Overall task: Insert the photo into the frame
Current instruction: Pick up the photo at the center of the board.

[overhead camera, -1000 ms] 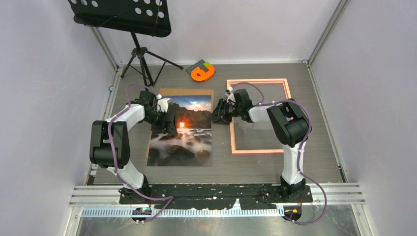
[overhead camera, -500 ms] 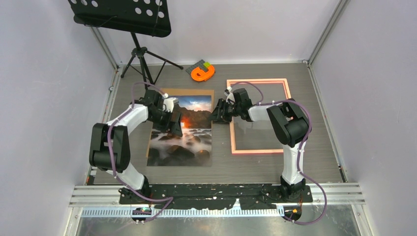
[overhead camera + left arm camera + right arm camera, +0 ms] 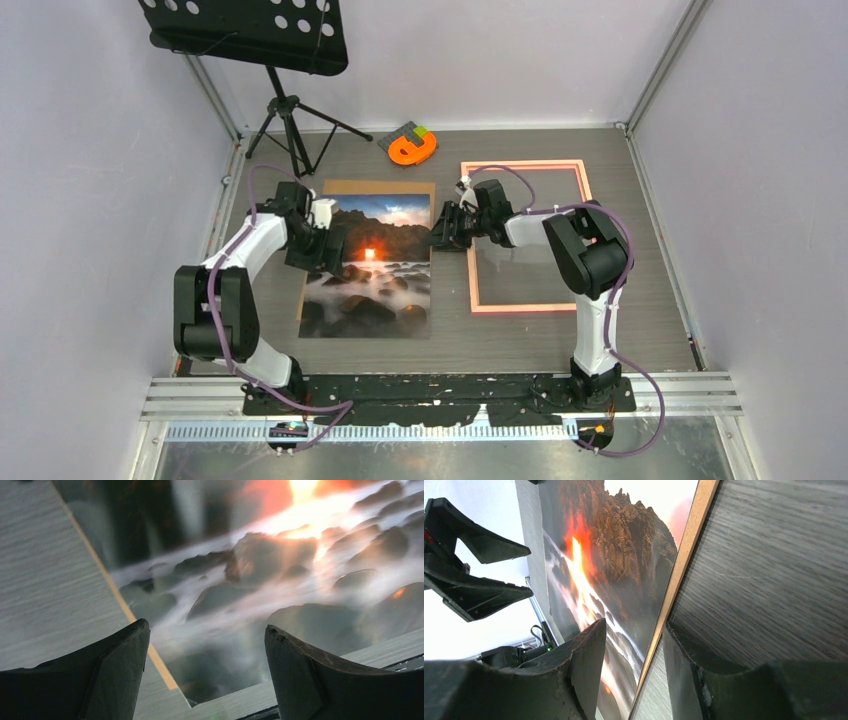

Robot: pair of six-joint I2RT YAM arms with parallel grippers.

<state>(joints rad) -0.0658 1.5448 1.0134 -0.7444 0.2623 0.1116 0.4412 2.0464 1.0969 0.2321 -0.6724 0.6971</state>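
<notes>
From overhead alone the whole layout shows: the photo (image 3: 375, 285) lies flat on a brown backing board (image 3: 385, 187) left of centre on the table (image 3: 450, 330). The frame (image 3: 522, 164) lies flat to its right, apart from it, with bare table inside its border. Behind them sit an orange tape-like object (image 3: 412, 150) and a black music stand (image 3: 250, 30).

The wrist cameras show the jaws up close. The left wrist view has the left gripper (image 3: 205, 632) with its jaws wide apart and nothing between them. The right wrist view has the right gripper (image 3: 634, 640) with its jaws apart, straddling the right edge of the backing board. Whether either finger touches that edge cannot be told.

The photo's left edge runs beneath the left gripper, with one fingertip on the table side and the other over the print's misty water. The photo's right edge, along its upper half, lies between the right gripper's fingers. The right arm reaches across the frame's left side to get there.

The print is glossy and catches glare over dark rocks, white mist and an orange glow. The backing board is thin and tan at its cut edge. The frame is a narrow salmon-pink rectangle. The table is grey with a fine wood grain. The fingers are matte black wedges.
</notes>
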